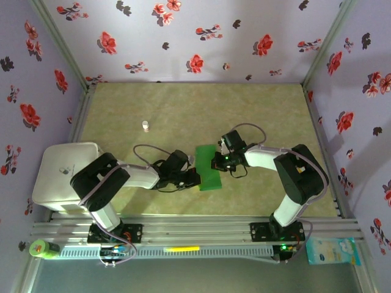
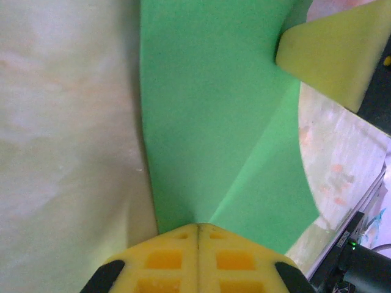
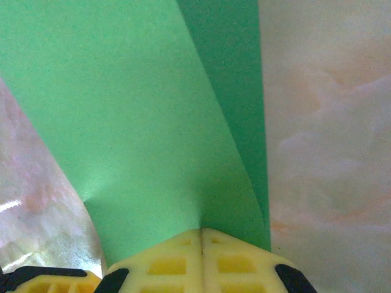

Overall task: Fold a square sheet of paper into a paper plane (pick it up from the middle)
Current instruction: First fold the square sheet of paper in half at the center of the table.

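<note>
- The square sheet of paper point(image 1: 209, 167), creased, sits centrally by the desk's near edge.
- Left gripper point(image 2: 197, 235) and right gripper point(image 3: 201, 238) pinch it, jaws closed.
- White bottle point(image 1: 145, 126) stands farther back; its contents cannot be told.

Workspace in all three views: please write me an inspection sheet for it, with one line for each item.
Surface: beige marbled table mat, no spills seen.
Job's things: green sheet of paper, partly folded with one crease showing, lying between the two arms.
Clutter: small white bottle beyond the sheet and to its left; white box at the left edge.
End effectors: left end effector shut on one edge of the sheet; right end effector shut on the opposite edge.
Cables: grey cable loop at the left wrist and another at the right, both off the paper.
Surroundings: floral walls on three sides; blue packet by the front rail.
</note>
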Robot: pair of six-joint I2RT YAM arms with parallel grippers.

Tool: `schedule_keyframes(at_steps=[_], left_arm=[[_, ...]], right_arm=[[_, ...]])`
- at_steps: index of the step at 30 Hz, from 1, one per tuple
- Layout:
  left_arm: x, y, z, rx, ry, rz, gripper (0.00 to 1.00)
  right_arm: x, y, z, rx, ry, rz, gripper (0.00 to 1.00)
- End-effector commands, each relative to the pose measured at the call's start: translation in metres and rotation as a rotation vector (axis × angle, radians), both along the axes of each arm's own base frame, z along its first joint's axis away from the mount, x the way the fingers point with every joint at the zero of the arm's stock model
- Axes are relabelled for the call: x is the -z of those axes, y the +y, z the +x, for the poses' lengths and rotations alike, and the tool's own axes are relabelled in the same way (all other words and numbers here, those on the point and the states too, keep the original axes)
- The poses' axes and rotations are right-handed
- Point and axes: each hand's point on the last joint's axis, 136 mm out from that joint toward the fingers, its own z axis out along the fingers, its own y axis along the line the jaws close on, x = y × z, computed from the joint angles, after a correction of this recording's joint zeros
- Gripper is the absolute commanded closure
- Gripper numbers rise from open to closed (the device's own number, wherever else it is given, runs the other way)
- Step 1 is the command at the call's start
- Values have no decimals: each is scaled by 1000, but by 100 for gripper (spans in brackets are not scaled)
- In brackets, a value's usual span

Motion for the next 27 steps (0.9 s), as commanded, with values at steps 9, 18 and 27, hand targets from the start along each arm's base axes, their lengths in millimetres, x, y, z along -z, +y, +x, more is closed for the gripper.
schedule_keyframes(at_steps=[9,18,27], left_arm=[[-39,-19,6,6,-52,-76,100],[-7,-21,-13,51,18,-63,100],[27,17,-44,55,75,49,100]], right_arm=[[36,-37,-27,50,126,-176,100],[38,-39,-30,53,129,-177,100],[42,-42,-33,54,136,-187,100]])
